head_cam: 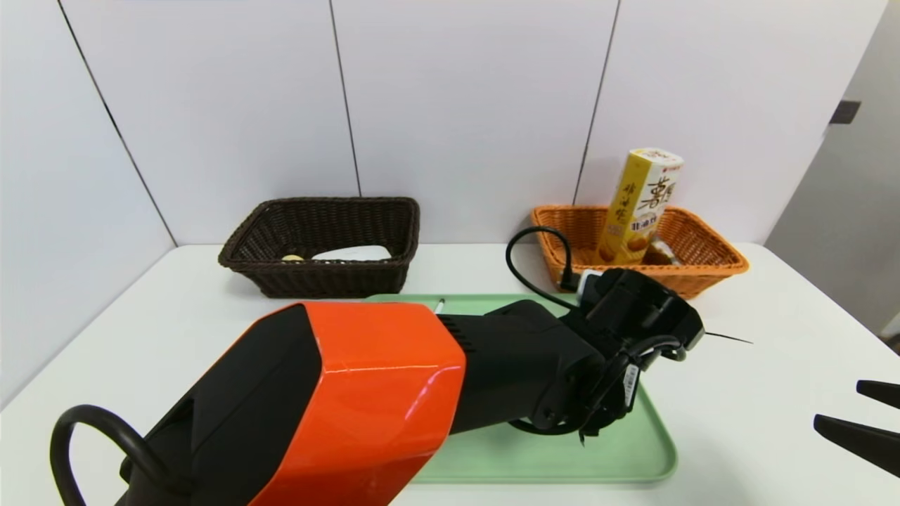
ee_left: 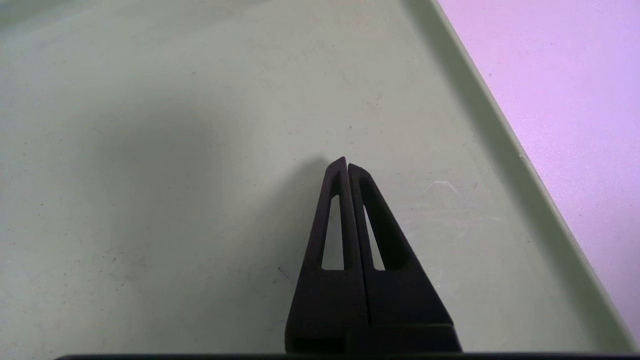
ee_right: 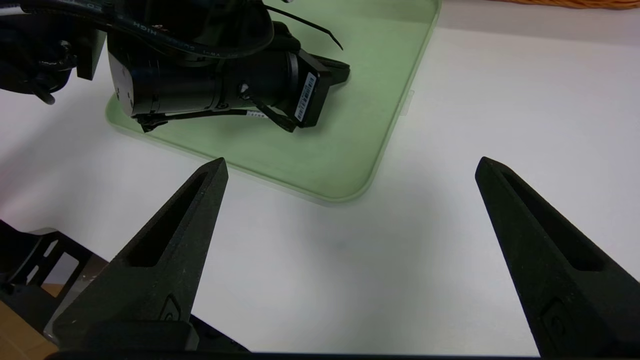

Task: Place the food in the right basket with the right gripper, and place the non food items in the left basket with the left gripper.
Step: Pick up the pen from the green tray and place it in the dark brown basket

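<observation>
Over the green tray [head_cam: 633,457], our left end effector [ee_left: 346,165] hung pinched closed on nothing. Our right end effector [ee_right: 350,165] waited spread wide beside the tray; the snack box [head_cam: 641,205] stood in the orange basket [head_cam: 710,263] beyond it.

The left gripper [ee_left: 346,165], its two black fingers [ee_left: 334,210] pressed together with nothing between them, hangs over a bare green tray [ee_left: 150,150] near the tray's rim [ee_left: 505,135].
</observation>
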`<control>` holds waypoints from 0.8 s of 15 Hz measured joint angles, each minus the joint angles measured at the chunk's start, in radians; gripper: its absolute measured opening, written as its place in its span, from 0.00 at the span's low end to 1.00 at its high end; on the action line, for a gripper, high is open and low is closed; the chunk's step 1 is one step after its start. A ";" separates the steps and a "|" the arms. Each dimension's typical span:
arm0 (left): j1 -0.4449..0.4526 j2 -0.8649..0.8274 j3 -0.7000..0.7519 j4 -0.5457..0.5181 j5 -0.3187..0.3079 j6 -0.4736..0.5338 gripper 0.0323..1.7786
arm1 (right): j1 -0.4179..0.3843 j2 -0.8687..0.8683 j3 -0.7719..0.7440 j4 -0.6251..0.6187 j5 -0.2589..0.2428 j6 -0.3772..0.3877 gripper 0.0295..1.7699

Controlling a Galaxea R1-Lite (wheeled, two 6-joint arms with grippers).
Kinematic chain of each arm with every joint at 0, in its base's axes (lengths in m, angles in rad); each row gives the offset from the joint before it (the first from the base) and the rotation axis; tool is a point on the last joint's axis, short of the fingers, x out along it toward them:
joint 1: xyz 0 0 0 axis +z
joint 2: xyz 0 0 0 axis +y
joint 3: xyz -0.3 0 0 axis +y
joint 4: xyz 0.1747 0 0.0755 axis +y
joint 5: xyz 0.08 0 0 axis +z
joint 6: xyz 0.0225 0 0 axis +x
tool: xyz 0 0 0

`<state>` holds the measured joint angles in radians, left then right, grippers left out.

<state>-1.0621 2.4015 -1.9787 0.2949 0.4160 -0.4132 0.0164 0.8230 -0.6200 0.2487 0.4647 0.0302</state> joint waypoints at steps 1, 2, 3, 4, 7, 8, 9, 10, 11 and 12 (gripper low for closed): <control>-0.001 -0.003 0.000 0.001 0.000 0.000 0.01 | 0.000 0.000 0.000 0.000 -0.001 0.000 0.97; -0.001 -0.006 0.000 0.002 0.000 0.000 0.01 | 0.000 0.000 0.000 0.000 -0.001 0.000 0.97; 0.000 -0.010 0.000 0.003 0.000 0.000 0.01 | 0.000 0.000 0.000 0.000 -0.001 0.000 0.97; 0.001 -0.016 0.000 0.009 0.000 0.000 0.01 | 0.000 0.000 0.000 0.000 -0.001 0.000 0.97; 0.002 -0.039 0.000 0.046 0.000 0.000 0.01 | 0.000 0.000 0.000 0.000 0.000 0.000 0.97; 0.004 -0.050 0.000 0.062 0.000 0.000 0.01 | 0.000 0.000 0.000 0.000 0.000 0.000 0.97; 0.006 -0.063 0.000 0.084 0.000 0.000 0.01 | 0.000 0.000 0.000 0.000 0.000 0.000 0.97; 0.010 -0.079 0.000 0.112 -0.001 -0.001 0.01 | 0.000 0.000 0.000 0.000 0.000 0.000 0.97; 0.016 -0.099 0.000 0.141 -0.003 -0.004 0.01 | 0.000 0.000 -0.001 0.000 0.000 0.000 0.97; 0.027 -0.124 0.000 0.179 -0.005 -0.008 0.01 | 0.000 0.000 -0.001 0.000 0.000 0.001 0.97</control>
<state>-1.0351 2.2774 -1.9787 0.4738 0.4109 -0.4209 0.0164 0.8234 -0.6211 0.2487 0.4643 0.0311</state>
